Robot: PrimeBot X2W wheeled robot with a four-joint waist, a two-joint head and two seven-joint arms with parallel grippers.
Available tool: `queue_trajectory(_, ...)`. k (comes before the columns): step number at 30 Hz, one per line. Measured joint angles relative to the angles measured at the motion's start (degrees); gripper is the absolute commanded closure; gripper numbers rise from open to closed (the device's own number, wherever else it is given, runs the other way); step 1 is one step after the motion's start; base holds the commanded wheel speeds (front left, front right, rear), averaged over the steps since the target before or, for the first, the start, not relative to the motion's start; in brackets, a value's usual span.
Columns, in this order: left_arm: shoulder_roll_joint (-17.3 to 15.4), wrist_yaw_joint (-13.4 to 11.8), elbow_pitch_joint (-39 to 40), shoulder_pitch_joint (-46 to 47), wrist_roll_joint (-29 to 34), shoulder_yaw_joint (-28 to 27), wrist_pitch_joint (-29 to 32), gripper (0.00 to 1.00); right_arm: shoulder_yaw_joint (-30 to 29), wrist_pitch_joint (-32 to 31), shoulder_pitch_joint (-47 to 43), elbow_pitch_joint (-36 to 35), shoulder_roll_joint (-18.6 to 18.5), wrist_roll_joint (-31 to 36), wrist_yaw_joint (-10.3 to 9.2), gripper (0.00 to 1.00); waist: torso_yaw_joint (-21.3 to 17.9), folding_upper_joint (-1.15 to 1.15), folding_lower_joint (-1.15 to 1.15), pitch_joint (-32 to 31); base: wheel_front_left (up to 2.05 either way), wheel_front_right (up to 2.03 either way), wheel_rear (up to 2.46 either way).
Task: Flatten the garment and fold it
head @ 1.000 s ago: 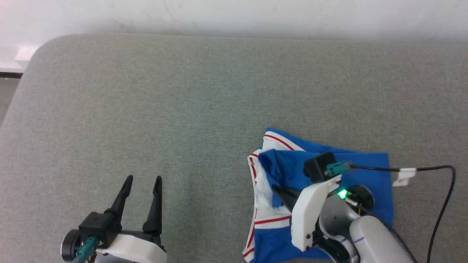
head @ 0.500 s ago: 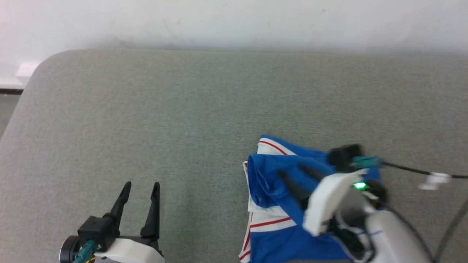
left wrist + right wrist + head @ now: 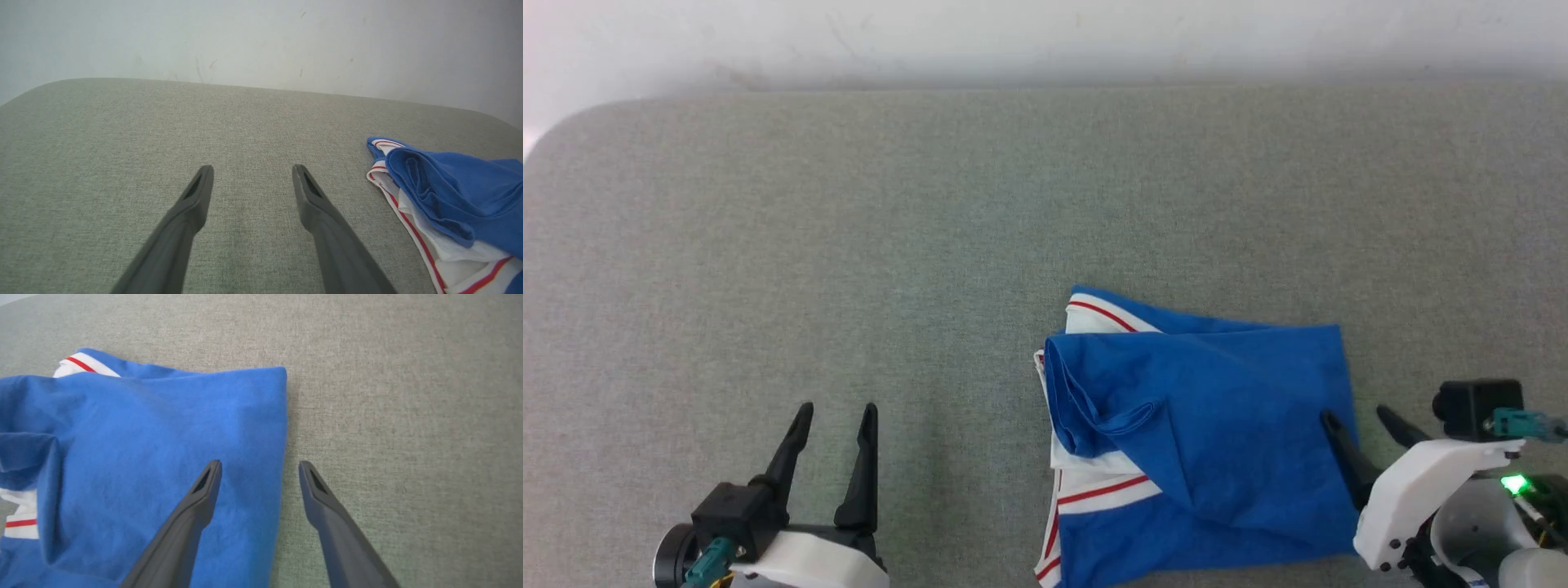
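Observation:
The garment (image 3: 1201,433), a bright blue T-shirt with white, red-striped trim, lies folded into a rough rectangle on the grey surface, right of centre. Its left edge is bunched, with white cuffs showing (image 3: 425,245). My right gripper (image 3: 1356,418) is open above the garment's right edge; in the right wrist view (image 3: 259,467) one finger is over the blue cloth (image 3: 163,449) and the other over bare fabric surface. It holds nothing. My left gripper (image 3: 835,408) stands open and empty at the lower left, well clear of the garment (image 3: 251,169).
The grey fabric-covered surface (image 3: 849,229) has a rounded far-left corner and ends at a white wall (image 3: 1045,33) at the back. Bare surface stretches left of and behind the garment.
My right gripper has opened, let go of the blue cloth and drawn back right to the garment's edge. The fold's left end is still bunched. The head camera shifted; the left gripper stayed put.

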State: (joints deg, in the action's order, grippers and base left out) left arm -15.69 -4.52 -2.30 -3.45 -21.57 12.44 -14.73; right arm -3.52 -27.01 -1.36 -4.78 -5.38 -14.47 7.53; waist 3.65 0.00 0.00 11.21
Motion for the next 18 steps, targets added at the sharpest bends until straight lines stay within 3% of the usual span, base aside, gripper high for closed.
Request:
queue_trajectory(7, -0.48, 0.47, -0.02, 1.83, 0.75, 0.45, 0.03, 0.00, -0.79, 1.27, 2.87, 9.36, 0.79, -0.15, 0.00, 0.00, 0.82, 0.00, 0.00, 1.51, 0.00, 0.00, 0.00)
queue_trajectory(8, -0.64, 0.51, -0.05, 2.22, 1.04, 0.63, 0.09, 0.00, -0.74, 1.38, 3.50, 10.57, 0.84, -0.32, 0.00, 0.04, 1.12, 0.00, 0.00, 1.57, 0.00, 0.00, 0.00)
queue_trajectory(9, -0.78, 0.52, -0.04, 2.64, 1.11, 0.71, 0.10, 0.00, -0.64, 1.59, 4.14, 11.67, 0.84, -0.88, 0.00, 0.43, 1.43, 0.00, 0.00, 1.62, 0.00, 0.00, 0.00)
queue_trajectory(10, -0.88, 0.52, -0.02, 3.03, 1.32, 0.88, 0.11, 0.00, -0.51, 1.94, 4.76, 12.59, 0.81, -1.59, 0.00, 1.00, 1.73, 0.00, 0.00, 1.63, 0.00, 0.00, 0.00)
queue_trajectory(18, -1.40, 0.49, 1.64, 3.91, 1.97, 1.42, 0.67, 0.00, 0.32, 3.70, 7.48, 16.08, 1.03, -3.54, 0.04, 1.00, 2.29, 0.00, 0.00, 0.45, 0.00, 0.00, 0.00)
